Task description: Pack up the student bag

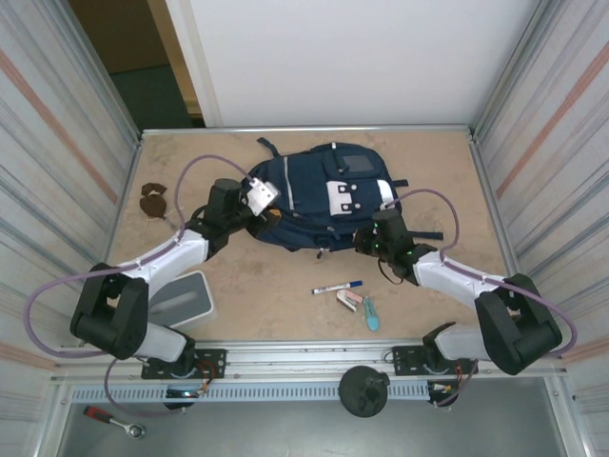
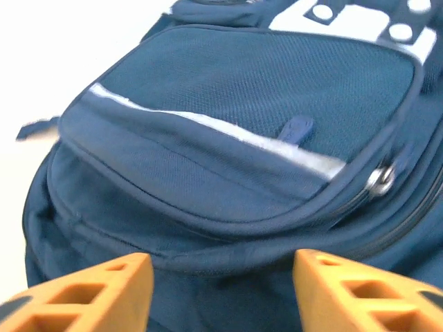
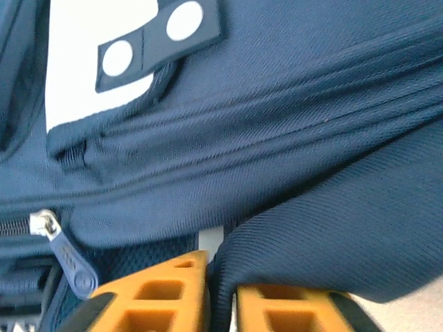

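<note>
Currently the student bag (image 1: pixel 324 195), laid centrally on the table (image 1: pixel 276 271), is pinched by one thin fold in the near-shut right jaws, the left jaws spread empty, so the fold may be lost when pulled.

Navy student bag (image 1: pixel 319 195), white patches, lying front-up, far centre.

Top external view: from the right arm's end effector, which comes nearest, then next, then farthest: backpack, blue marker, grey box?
1. Student bag, its fabric pinched in the right end effector.
2. Blue marker, just below, toward the bases.
3. Grey box, far across on the left.
</note>
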